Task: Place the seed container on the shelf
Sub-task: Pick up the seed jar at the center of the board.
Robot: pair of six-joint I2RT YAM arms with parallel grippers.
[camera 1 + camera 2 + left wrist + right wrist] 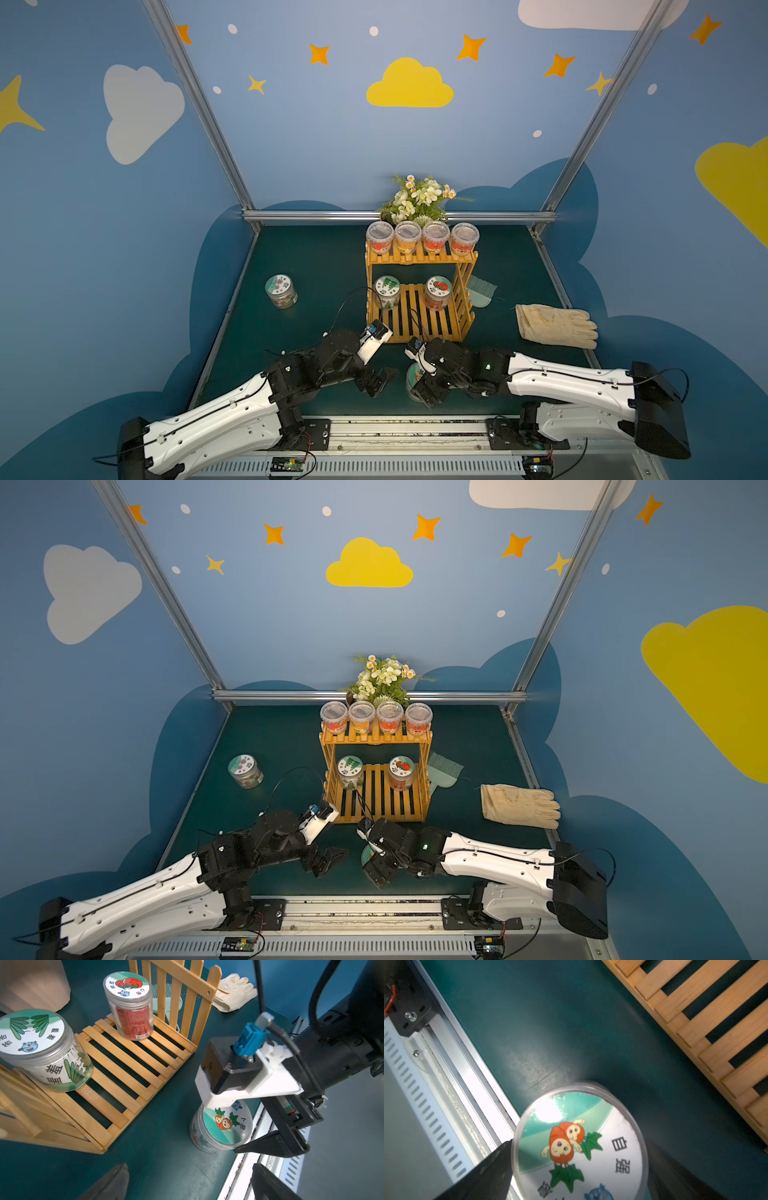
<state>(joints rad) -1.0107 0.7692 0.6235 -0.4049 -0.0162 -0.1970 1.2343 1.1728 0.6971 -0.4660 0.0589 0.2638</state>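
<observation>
Seed container (593, 1113) between tool (578, 1145) fingers (483, 1169)

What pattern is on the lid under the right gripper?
The lid shows two orange cartoon vegetables with green leaves on teal and white; right wrist view.

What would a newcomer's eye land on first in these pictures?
Probably the orange-yellow shelf at centre, with four jars lined along its top tier and flowers behind it. Next comes the carrot jar in front of the shelf, flanked by the right end effector. A pale glove lies to the right of the shelf.
</observation>
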